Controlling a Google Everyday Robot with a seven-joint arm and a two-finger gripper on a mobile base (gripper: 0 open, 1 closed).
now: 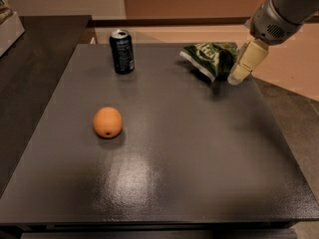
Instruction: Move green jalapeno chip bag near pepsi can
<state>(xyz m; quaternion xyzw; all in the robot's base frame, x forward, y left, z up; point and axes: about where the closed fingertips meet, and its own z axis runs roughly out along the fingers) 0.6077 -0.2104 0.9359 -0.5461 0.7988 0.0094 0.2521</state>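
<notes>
At far right of table | hand beside green jalapeno chip bag (contact unclear) | spread: cannot tell

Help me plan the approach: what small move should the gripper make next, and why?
Probably ease left onto the green jalapeno chip bag: the gripper hangs at its right edge, not holding it; the pepsi can stands farther left.
</notes>
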